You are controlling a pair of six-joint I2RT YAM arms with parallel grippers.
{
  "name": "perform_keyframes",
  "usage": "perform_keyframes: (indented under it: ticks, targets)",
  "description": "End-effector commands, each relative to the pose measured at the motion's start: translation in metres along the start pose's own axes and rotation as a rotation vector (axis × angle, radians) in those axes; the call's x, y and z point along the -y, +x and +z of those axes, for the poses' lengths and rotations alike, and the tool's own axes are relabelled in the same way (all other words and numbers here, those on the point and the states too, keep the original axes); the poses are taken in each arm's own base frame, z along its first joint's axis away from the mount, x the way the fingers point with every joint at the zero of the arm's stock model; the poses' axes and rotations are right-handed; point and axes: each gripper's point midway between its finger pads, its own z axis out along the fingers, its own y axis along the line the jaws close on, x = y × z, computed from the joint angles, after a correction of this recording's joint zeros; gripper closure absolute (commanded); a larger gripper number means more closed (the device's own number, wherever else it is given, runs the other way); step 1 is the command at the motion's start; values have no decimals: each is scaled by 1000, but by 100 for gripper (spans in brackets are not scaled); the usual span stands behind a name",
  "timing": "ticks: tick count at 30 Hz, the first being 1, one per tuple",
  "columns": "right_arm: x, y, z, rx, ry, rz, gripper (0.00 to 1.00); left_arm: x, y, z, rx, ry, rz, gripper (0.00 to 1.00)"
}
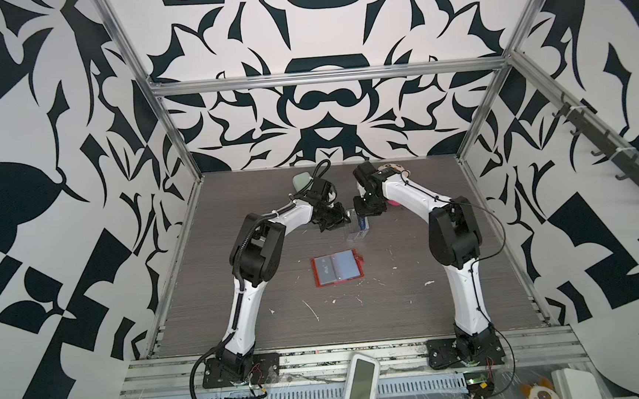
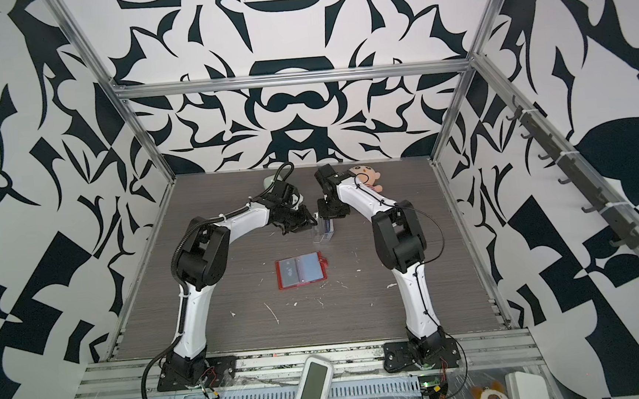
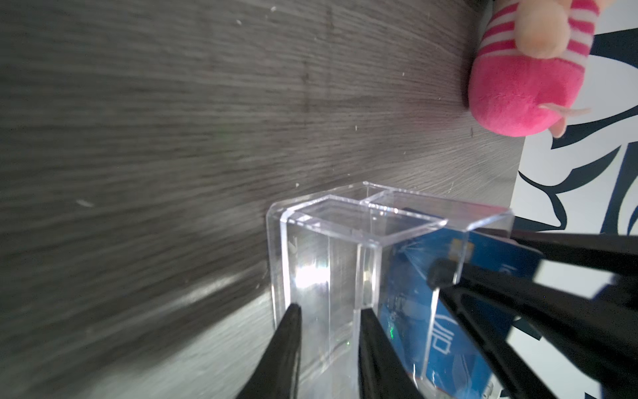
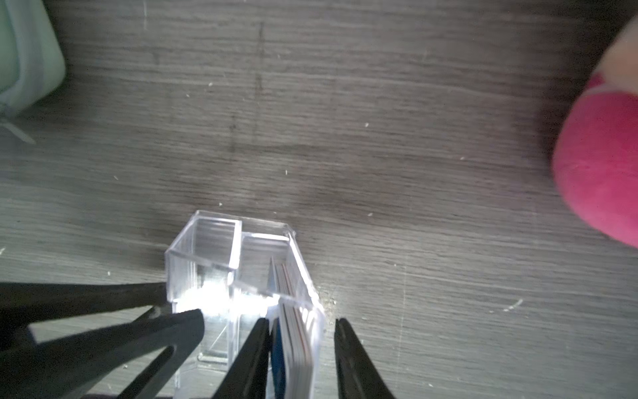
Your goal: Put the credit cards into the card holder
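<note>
Both arms reach to the far middle of the bench (image 1: 414, 309), meeting over a clear box (image 1: 355, 233) with two compartments. The credit cards (image 4: 293, 331) stand on edge in one compartment, a blue card (image 3: 414, 276) with white lettering on the side nearest the divider. The left hand (image 3: 329, 309) is narrowed onto the other, empty compartment, with one finger outside the end wall and one at the divider; it appears to grip the box. The right hand (image 4: 301, 321) is partly open and straddles the cards and the box's outer wall, with a gap showing between its outer finger and that wall. The card holder (image 1: 336, 273) lies open and flat nearer the arm bases, well apart from both hands. A plush doll (image 3: 518, 86) and a green case (image 4: 27, 51) lie at the far edge.
</note>
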Motion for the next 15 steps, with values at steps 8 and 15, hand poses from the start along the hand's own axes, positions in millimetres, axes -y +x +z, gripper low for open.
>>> perform_keyframes:
  ticks: [8,15]
  targets:
    - [7,-9,-37,68,11,7,71,-57,33,25,-106,-166,-102,71]
    - [9,-7,-39,68,21,7,76,-58,34,26,-111,-167,-105,71]
